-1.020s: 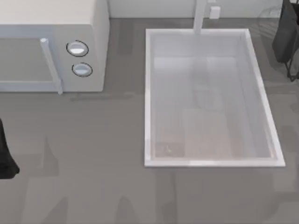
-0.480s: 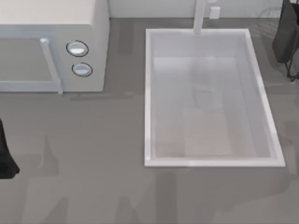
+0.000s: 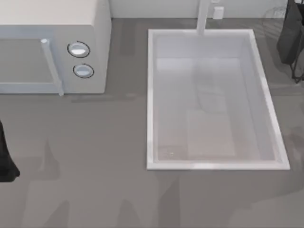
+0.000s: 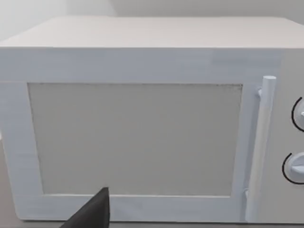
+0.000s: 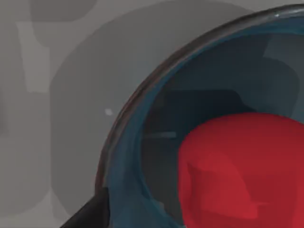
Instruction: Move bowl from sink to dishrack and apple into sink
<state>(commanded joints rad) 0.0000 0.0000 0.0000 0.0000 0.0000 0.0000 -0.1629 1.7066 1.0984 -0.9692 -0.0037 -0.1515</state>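
Observation:
The sink (image 3: 151, 95), a white basin with a raised rim and a faucet post (image 3: 203, 16), lies right of centre in the top view with nothing in it. In the right wrist view the blue bowl (image 5: 128, 156) is very close, resting over a grey surface. The red apple (image 5: 237, 175) lies inside the bowl. A dark piece of my right gripper (image 5: 90, 216) shows beside the bowl's rim. The dishrack is at the table's far right corner. My left arm (image 3: 4, 156) sits parked at the left edge.
A white microwave (image 3: 52, 42) with two round knobs (image 3: 79, 49) and a bar handle stands at the back left; the left wrist view faces its door (image 4: 135, 137). Thin dark wires (image 3: 297, 73) show on the dishrack. Grey tabletop (image 3: 95, 156) spreads in front.
Only faint shadows inside the sink and on the table's front right have shifted. Neither arm has visibly moved in the top view.

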